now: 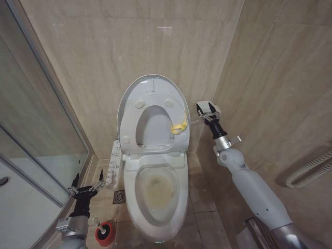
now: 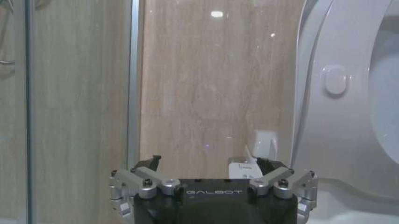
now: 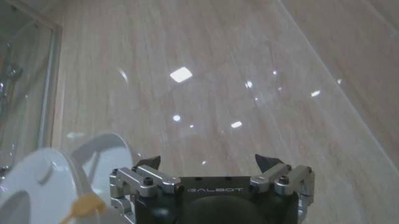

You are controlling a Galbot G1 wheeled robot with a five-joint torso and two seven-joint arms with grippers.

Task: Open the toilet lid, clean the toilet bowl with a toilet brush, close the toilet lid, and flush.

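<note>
The toilet lid point(image 1: 151, 85) stands raised against the back wall, with the seat ring point(image 1: 132, 127) up in front of it and a small yellow loop point(image 1: 180, 126) at its right edge. Below, the toilet bowl point(image 1: 158, 193) lies open with a brownish-yellow stain inside. My right gripper point(image 1: 206, 107) hangs open just right of the raised lid, apart from it. In the right wrist view the lid point(image 3: 53, 179) and loop point(image 3: 84, 205) sit beside that gripper point(image 3: 209, 161). My left gripper point(image 1: 87, 180) is open and low at the bowl's left. The toilet brush point(image 1: 96, 222) stands in its red holder cup point(image 1: 105, 233).
A white button-panel arm point(image 1: 114, 163) runs along the bowl's left side. A glass shower screen point(image 1: 36, 129) closes off the left. Tiled walls meet in a corner behind the toilet. A floor drain point(image 1: 119, 196) lies between the bowl and the holder cup. Ribbed hoses point(image 1: 311, 171) run at the right.
</note>
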